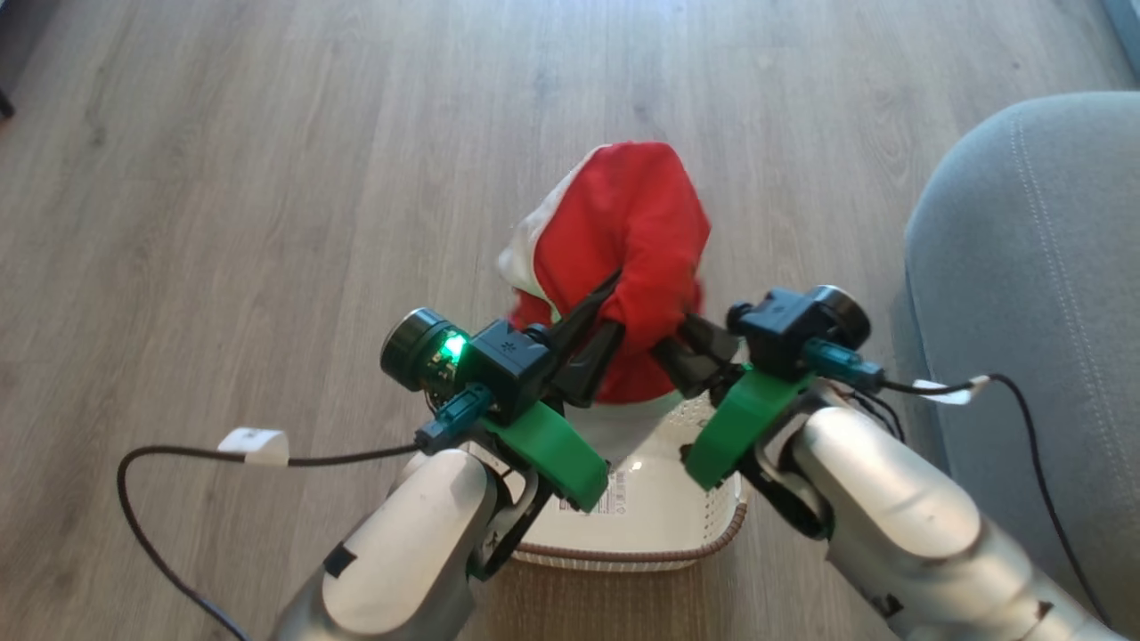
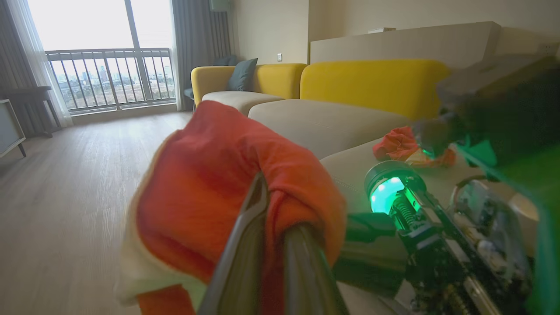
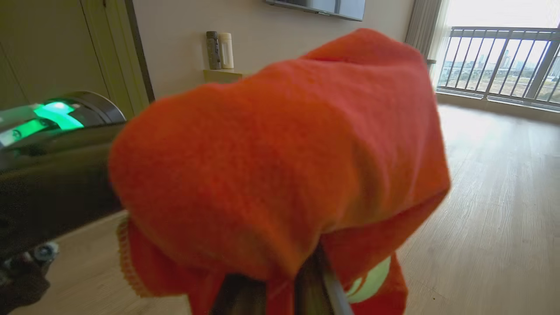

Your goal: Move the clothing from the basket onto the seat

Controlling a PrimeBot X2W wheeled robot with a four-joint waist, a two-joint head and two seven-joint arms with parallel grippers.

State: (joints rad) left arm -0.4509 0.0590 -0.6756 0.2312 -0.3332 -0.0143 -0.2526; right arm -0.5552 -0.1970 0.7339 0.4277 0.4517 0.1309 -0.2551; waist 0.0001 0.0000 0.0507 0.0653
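Clothing (image 1: pixel 628 223): one red garment with a white band, bunched and lifted above the far end of the basket (image 1: pixel 659 534). Its lower end hangs down to about the far rim; I cannot tell whether it is fully clear of it.

Left gripper (image 1: pixel 613 307): clenched on the garment's near left fold, with cloth pinched between the fingers.
Right gripper (image 1: pixel 681 338): clamped on the near right fold, close beside the left gripper.

Step, as I judge it: handover from the left gripper to the right, carry not yet begun. The next move calls for raising the cloth clear of the rim, then swinging the right arm alone to the right toward the seat (image 1: pixel 1024 267) and letting go over its top.

Basket: on the wooden floor (image 1: pixel 223 178), between the forearms. The near part of its floor is bare apart from a paper label (image 1: pixel 592 500). The far part is hidden by the cloth.

Seat: at the right, near the basket. In the left wrist view a second red garment (image 2: pixel 400 144) lies crumpled on its top.
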